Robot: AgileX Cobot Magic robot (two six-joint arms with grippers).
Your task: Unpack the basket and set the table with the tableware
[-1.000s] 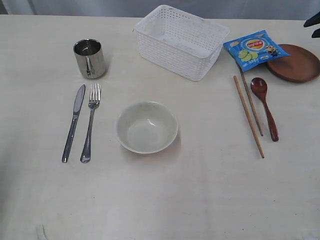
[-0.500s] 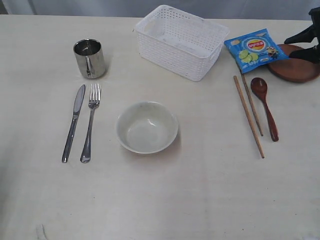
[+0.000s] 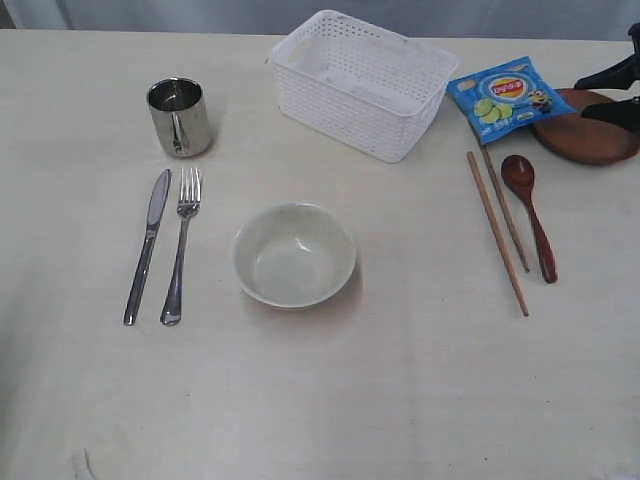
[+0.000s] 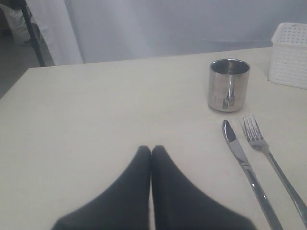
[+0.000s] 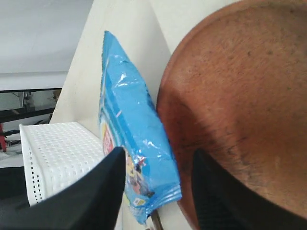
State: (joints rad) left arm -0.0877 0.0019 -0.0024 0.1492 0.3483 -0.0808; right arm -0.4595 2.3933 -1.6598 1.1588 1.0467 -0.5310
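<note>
The white basket (image 3: 360, 80) stands empty at the back of the table (image 3: 400, 400). The steel mug (image 3: 180, 117), knife (image 3: 148, 243) and fork (image 3: 181, 243) lie at the left, and the off-white bowl (image 3: 294, 254) sits in the middle. Two chopsticks (image 3: 497, 230) and the reddish spoon (image 3: 530, 210) lie at the right. My right gripper (image 3: 582, 98) hovers open over the brown plate (image 3: 590, 135), with the blue chip bag's (image 5: 129, 124) corner between its fingers (image 5: 115, 172). My left gripper (image 4: 151, 149) is shut and empty, high above the table, well to the left of the knife (image 4: 240, 153).
The chip bag (image 3: 507, 98) leans partly on the plate's rim (image 5: 165, 124), close to the basket's right corner (image 5: 57, 158) and the chopsticks' far ends. The mug (image 4: 229, 85) stands beyond the knife and fork (image 4: 268, 153).
My right gripper has come in from the far right edge and now sits lower over the plate, nearer the chip bag. Nothing on the table has moved.
</note>
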